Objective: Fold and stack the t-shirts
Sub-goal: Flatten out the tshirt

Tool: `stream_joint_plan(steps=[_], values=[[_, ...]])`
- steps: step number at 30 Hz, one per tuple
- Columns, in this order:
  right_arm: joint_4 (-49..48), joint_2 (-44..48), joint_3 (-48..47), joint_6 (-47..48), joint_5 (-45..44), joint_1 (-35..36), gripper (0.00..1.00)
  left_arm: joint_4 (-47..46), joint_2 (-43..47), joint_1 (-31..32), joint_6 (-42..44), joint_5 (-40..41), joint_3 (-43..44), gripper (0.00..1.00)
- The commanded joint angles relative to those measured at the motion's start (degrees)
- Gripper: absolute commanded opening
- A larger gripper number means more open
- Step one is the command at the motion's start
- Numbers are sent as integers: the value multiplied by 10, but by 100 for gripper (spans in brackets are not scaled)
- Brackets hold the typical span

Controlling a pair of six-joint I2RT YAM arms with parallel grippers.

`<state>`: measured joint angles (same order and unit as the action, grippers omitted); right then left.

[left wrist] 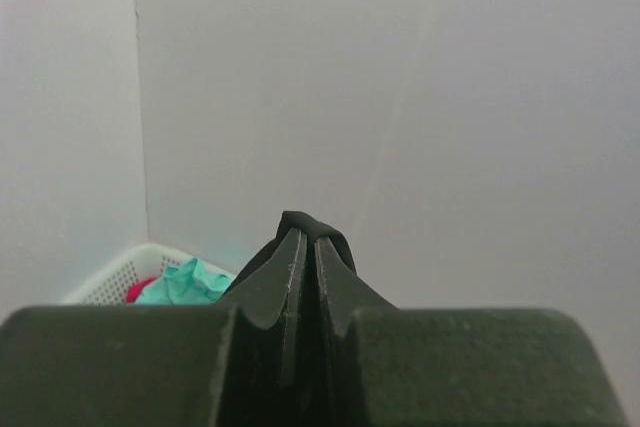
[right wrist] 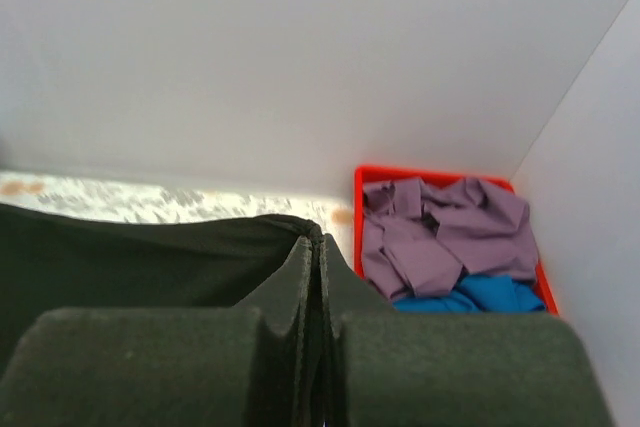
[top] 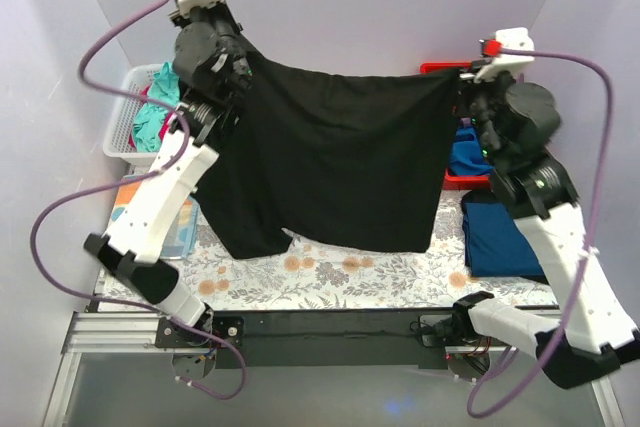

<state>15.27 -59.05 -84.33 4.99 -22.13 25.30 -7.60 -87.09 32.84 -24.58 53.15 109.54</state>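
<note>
A large black t-shirt (top: 330, 157) hangs stretched in the air between my two grippers, its lower edge over the floral table sheet. My left gripper (top: 238, 65) is shut on its upper left corner; black cloth (left wrist: 315, 227) bulges over the fingertips in the left wrist view. My right gripper (top: 462, 82) is shut on the upper right corner, and the black cloth (right wrist: 140, 247) runs left from the closed tips. A folded dark blue t-shirt (top: 500, 232) lies on the table at the right. A teal t-shirt (top: 155, 112) sits in the white basket.
A white basket (top: 125, 112) stands at the back left, also in the left wrist view (left wrist: 120, 272). A red bin (right wrist: 370, 182) at the back right holds purple (right wrist: 440, 232) and blue cloth (right wrist: 480, 292). A pale dotted cloth (top: 165, 222) lies at the left. White walls close the area.
</note>
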Motion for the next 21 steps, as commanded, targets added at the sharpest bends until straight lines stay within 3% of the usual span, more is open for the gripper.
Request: stream_joint_plan(steps=[1,5,6,10,17,21], values=[[-63,-47,8,3,12,-38,1,54,-73,-59,-65,-47,67,0],[-85,-94,-14,-15,83,-87,1,109,-155,-113,-99,-93,171,0],[-86,-114,-23,-17,95,-105,1,113,-176,-117,-92,-96,227,0],[-94,-143,-66,-28,143,-139,1,109,-219,-122,-60,-102,314,0],[-96,-130,-75,-31,189,-156,1,54,-125,-121,-47,-116,213,0],[-97,-81,32,-59,199,-159,1,63,-62,-121,-71,-105,118,0]])
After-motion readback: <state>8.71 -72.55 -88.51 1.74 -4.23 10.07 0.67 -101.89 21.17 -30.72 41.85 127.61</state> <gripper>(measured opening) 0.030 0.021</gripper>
